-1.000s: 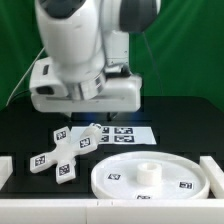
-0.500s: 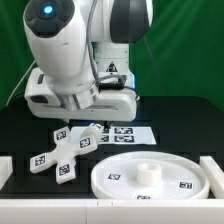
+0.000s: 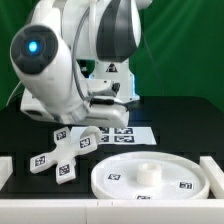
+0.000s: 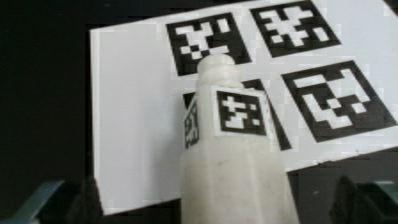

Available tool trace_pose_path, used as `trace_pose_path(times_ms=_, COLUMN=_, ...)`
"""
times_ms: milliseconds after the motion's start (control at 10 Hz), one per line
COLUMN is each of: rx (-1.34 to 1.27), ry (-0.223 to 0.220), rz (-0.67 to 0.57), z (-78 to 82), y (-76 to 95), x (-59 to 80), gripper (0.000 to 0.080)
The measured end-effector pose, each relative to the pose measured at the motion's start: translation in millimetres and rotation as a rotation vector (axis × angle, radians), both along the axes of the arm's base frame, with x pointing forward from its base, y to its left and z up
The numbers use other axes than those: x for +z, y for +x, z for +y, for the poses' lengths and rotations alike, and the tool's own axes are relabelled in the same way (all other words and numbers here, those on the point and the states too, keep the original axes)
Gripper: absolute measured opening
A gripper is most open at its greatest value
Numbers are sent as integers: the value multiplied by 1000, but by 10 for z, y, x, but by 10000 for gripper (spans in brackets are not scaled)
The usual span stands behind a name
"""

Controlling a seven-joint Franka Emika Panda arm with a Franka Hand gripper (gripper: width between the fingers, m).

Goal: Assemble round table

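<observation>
In the wrist view the short white post (image 4: 226, 150) slants up from the cross-shaped foot piece in front of the marker board (image 4: 134, 110), with a square tag facing the camera. My gripper (image 4: 210, 205) is open. One dark finger (image 4: 57, 203) stands on each side of the post, apart from it. In the exterior view the gripper (image 3: 108, 118) hangs low over the marker board (image 3: 130, 134), and the post shows below the hand. The cross-shaped foot piece (image 3: 62, 152) lies to the exterior view's left. The large rimmed round disc (image 3: 150, 178) lies in front with its hub up.
A black table carries everything, with a green backdrop behind. White blocks stand at the table's front corners, one at the exterior view's left (image 3: 5, 172) and one at its right (image 3: 212, 170). The arm's bulk (image 3: 50, 60) looms over the left half.
The arm's upper body has swung toward the exterior view's left and the hand has turned and come lower over the marker board. The foot piece and disc have not moved.
</observation>
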State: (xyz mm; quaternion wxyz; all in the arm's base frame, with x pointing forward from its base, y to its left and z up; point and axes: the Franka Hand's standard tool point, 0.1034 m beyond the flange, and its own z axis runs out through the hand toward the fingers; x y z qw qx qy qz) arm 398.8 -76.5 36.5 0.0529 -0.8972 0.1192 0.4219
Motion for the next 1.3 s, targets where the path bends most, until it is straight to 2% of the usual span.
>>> trace_pose_path(times_ms=200, rx=10, ry=2, rz=9, z=51, y=-29, x=-24, gripper=649)
trace_pose_path(times_ms=700, rx=26, ry=3, rz=40, z=135, y=-209, x=-225, gripper=649)
trace_pose_path(times_ms=1100, rx=43, ry=11, rz=47, z=177, y=-244, x=-248, gripper=649)
trace_pose_path(times_ms=1200, rx=44, ry=12, rz=46, z=178, y=-244, x=-248, gripper=522)
trace_pose_path(times_ms=1300, rx=45, ry=13, rz=46, z=180, y=-244, x=-248, gripper=522)
